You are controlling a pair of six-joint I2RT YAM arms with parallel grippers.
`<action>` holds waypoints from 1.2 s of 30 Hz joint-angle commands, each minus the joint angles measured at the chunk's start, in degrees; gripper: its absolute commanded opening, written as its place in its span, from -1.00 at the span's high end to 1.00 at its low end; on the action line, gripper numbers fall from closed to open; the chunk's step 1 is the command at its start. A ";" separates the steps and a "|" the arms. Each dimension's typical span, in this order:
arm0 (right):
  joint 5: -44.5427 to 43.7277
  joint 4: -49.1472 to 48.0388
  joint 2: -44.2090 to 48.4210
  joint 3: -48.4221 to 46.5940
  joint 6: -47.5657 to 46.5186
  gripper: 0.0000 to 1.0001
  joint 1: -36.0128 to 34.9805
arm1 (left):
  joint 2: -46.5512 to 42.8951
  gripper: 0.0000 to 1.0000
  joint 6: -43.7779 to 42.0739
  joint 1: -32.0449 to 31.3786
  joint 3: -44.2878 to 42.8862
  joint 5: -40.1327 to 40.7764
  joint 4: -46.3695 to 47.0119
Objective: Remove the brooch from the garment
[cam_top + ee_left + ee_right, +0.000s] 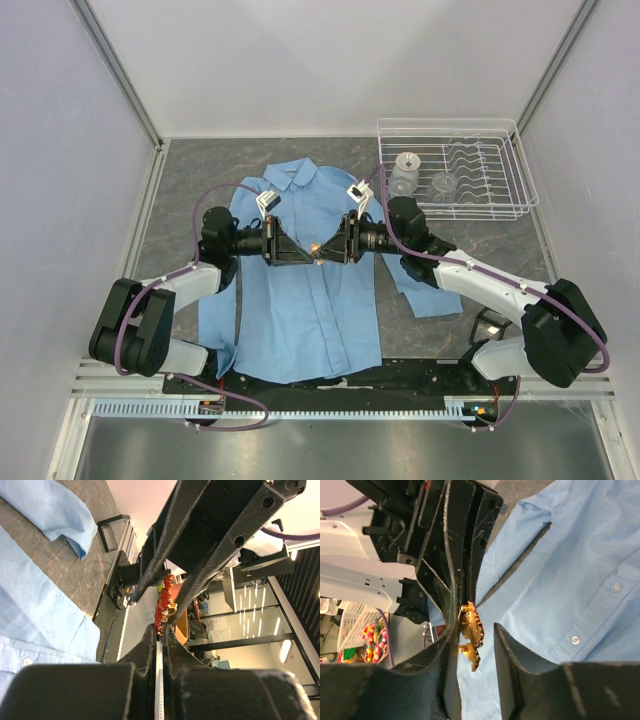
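Brooch (164,602), one, pinched by left gripper (159,630), right gripper (475,629) spread, one garment (310,320)

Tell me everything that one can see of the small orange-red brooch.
The small orange-red, flower-shaped brooch has a beaded-looking red face and a shiny gold, metal-looking back. It stands on edge, raised above the light blue button-up shirt. The shut left tool pinches its rim, and it sits inside the open right tool. Its pin is not in the cloth.
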State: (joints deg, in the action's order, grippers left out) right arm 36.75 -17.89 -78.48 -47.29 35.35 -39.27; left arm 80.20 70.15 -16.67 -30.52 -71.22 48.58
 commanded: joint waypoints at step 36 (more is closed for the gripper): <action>-0.54 8.93 1.75 -5.27 -6.70 0.19 0.24 | -1.89 0.96 -5.02 -1.44 -2.17 0.21 -5.42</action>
State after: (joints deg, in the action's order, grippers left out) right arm 35.16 -7.84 -76.27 -50.17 29.71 -38.98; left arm 79.66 67.37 -17.82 -30.94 -70.54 42.28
